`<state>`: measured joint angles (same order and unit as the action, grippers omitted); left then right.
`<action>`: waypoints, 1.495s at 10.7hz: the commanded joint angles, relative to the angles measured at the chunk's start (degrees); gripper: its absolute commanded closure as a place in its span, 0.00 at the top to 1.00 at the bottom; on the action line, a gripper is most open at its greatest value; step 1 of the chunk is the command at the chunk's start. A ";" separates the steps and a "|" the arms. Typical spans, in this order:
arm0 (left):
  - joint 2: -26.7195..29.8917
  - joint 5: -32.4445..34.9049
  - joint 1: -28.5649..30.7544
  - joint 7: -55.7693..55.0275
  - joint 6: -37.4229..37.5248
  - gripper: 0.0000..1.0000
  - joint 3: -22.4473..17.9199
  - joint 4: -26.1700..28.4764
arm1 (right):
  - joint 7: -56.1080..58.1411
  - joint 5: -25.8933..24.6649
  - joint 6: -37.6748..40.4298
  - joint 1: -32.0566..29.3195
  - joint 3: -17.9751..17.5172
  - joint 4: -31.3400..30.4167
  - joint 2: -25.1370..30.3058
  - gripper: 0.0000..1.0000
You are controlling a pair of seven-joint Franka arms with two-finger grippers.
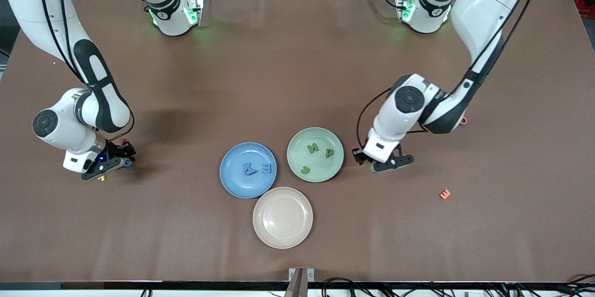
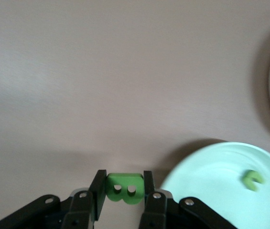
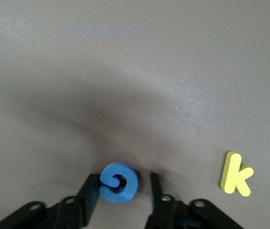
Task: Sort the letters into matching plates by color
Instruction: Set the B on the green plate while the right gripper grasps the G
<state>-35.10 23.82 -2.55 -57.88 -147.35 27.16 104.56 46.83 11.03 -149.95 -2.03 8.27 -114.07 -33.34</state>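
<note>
Gripping a green B between both fingers, left gripper low above bare table, just beside the green plate at the left arm's end; jaws narrowly spaced, pressed flat on the letter's two sides. Right gripper down at the table toward the right arm's end, well apart from the plates; jaws partly open around a blue G, one finger touching the letter, a gap showing on the opposite side, so no firm hold confirmed. Yellow K lying on the table near the G, clear of the fingers. Blue plate near table centre, carrying a blue X and a blue E. Green plate beside it, carrying a green N, a green P and a green J. Beige plate nearer the camera than both, touching or nearly touching the blue plate. Orange letter lying alone on the table, nearer the camera than the left gripper.
</note>
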 commanded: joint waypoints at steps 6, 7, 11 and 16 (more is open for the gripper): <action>-3.39 -3.86 -10.45 -9.88 0.57 0.00 -0.44 -10.43 | -0.07 0.58 -0.43 -0.35 -1.41 -0.80 0.73 0.24; -3.39 -3.87 -11.42 -10.06 0.57 0.00 -0.52 -10.43 | -2.08 0.58 -0.17 -0.35 -1.85 -0.28 0.99 0.23; -1.73 -0.81 -11.34 -9.80 2.93 1.00 -3.06 -10.51 | -14.10 0.58 3.34 1.32 -4.40 2.80 1.70 0.23; 4.07 0.79 -6.08 -6.64 16.01 1.00 -5.10 -12.18 | -33.26 1.01 4.32 8.77 -6.25 6.93 1.26 0.23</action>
<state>-34.53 23.36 -10.92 -66.17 -137.35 22.21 92.83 21.29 11.13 -146.74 3.18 2.04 -108.30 -32.81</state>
